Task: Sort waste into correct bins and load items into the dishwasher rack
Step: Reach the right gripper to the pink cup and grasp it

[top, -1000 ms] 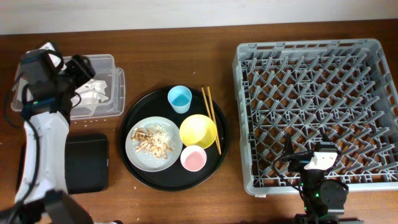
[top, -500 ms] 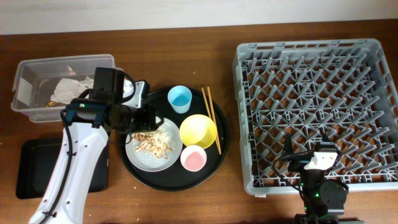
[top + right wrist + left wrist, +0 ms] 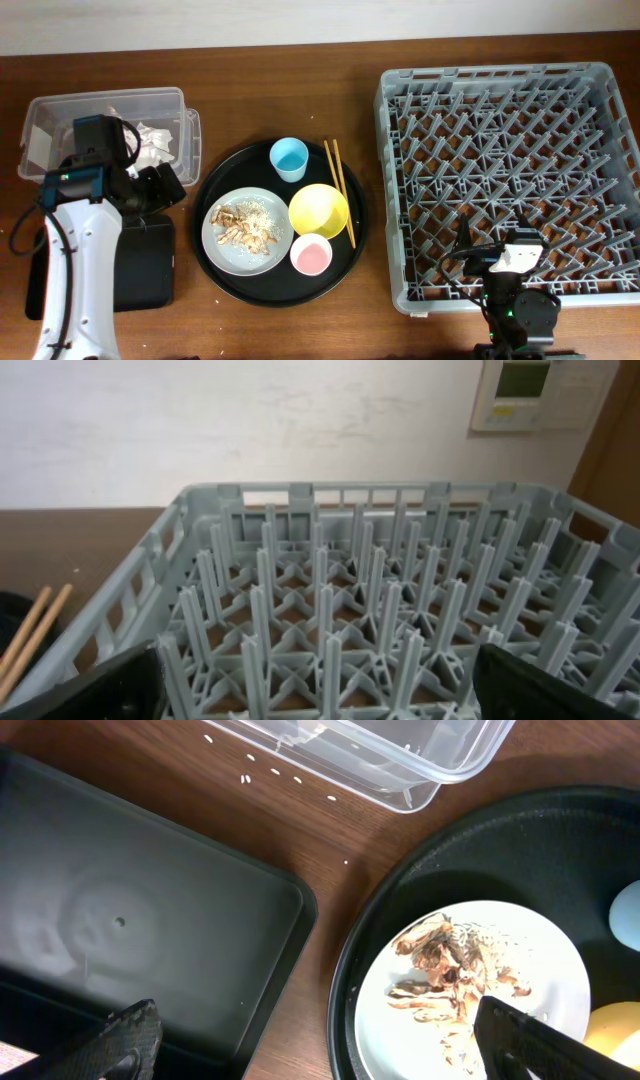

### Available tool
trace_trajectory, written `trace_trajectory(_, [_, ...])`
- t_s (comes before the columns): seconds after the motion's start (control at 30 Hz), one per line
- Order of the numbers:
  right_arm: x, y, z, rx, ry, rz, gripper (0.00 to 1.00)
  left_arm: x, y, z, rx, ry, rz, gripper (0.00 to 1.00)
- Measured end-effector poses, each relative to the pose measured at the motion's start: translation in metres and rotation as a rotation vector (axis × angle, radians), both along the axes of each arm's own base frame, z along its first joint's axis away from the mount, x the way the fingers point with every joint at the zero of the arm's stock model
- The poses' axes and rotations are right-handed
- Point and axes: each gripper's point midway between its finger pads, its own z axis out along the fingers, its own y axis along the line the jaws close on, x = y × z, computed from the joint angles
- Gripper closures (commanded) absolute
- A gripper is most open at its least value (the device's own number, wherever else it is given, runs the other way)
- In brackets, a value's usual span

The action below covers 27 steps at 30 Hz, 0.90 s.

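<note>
Overhead, we see the left pincer [image 3: 160, 188] hanging above the strip of wooden surface [image 3: 300, 90] where the clear tub [image 3: 40, 110], the shallow black rectangular tray [image 3: 140, 275] and the large round black tray [image 3: 215, 285] come close together. Its wrist camera shows one fingertip in each bottom corner of the frame, so we read its jaws as spread wide with nothing between them. Crumpled paper wrappers [image 3: 150, 145] lie inside the tub, toward its right end. A few white crumbs [image 3: 270, 770] dot the wood just beside the tub's corner.

On the round tray sits the pale grey plate [image 3: 240, 263] at the left, with the brown food scraps [image 3: 243, 225] scattered across it. The yellow bowl [image 3: 319, 210] is just beside the plate's right edge, the pink cup [image 3: 311, 254] is at the near side and the light-blue cup [image 3: 289, 158] is at the far side. The chopsticks [image 3: 338, 190] lie side by side along the tray's right side, next to the bowl.

The dishwasher rack [image 3: 480, 75] stands apart to the right of the round tray. The right pincer [image 3: 320, 695] sits low at the rack's near edge, facing across the rows of pegs. We see its fingertips wide apart too, gripping nothing.
</note>
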Motion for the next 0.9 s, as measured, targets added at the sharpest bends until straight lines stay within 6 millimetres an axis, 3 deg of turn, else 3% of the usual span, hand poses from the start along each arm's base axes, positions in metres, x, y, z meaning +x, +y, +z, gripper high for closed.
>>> trace_trajectory(0.03, [0.001,0.009,0.001,0.044,-0.007,0.052,0.01,0.0,0.0,0.0,0.0,0.0,0.0,0.01])
trace_trajectory(0.13, [-0.014,0.083,0.005,0.402,0.047,0.472,0.01,0.0,0.0,0.0,0.0,0.0,0.0,0.01])
trace_trajectory(0.23, [-0.041,0.125,0.007,0.757,0.218,0.714,0.01,0.0,0.0,0.0,0.0,0.0,0.0,0.01])
trace_trajectory(0.27, [-0.044,0.128,0.012,0.824,0.231,0.738,0.01,0.0,0.0,0.0,0.0,0.0,0.0,0.01])
trace_trajectory(0.33, [-0.055,0.135,0.06,0.893,0.113,0.865,0.01,0.0,0.0,0.0,0.0,0.0,0.0,0.01])
trace_trajectory(0.4, [-0.081,0.133,0.13,0.87,-0.138,0.992,0.02,-0.001,0.0,0.0,0.0,0.003,0.0,0.01])
trace_trajectory(0.5, [-0.075,0.118,0.165,0.966,-0.155,0.876,0.01,0.0,0.0,0.0,0.0,0.002,0.0,0.01])
trace_trajectory(0.57, [-0.074,0.115,0.19,0.913,-0.13,0.808,0.01,0.0,0.0,0.0,0.001,0.001,0.0,0.01])
trace_trajectory(0.7, [-0.04,0.123,0.198,0.758,0.166,0.719,0.02,-0.001,0.0,-0.001,0.0,0.003,0.0,0.01])
trace_trajectory(0.77, [-0.029,0.129,0.174,0.724,0.436,0.677,0.02,0.0,0.0,-0.001,0.0,0.002,0.0,0.01])
trace_trajectory(0.83, [-0.026,0.139,0.154,0.655,0.593,0.681,0.02,0.0,0.0,0.0,0.0,0.002,0.0,0.01])
trace_trajectory(0.9, [-0.029,0.163,0.143,0.552,0.699,0.732,0.01,0.0,0.0,0.0,0.0,0.002,0.0,0.01])
